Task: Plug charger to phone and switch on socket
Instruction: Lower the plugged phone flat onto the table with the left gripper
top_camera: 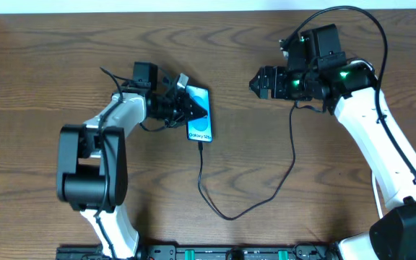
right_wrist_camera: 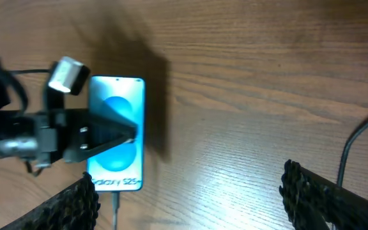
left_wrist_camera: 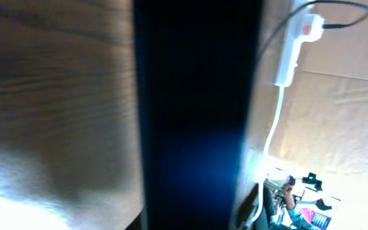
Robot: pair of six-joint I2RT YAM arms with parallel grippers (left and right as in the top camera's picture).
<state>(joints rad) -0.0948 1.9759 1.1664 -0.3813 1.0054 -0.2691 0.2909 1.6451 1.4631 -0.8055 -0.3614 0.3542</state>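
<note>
Phone is seen held up off the desk, left of centre, with the left gripper laid across its upper half. Those jaws are clamped on it. Off to the other side, the right gripper is held apart from the phone, its jaws spread wide with nothing between them.

The charger appears seated in the phone's lower edge, and its cable is looped across the desk towards the right arm. That loop is the danger. If it is snagged by the right arm on the way to the switch, the plug could be pulled out. The phone could also be dropped if the left jaws are opened carelessly.

The socket and its red switch are shown only by the left wrist camera. They cannot be made out from overhead, though part of the white cord can.
</note>
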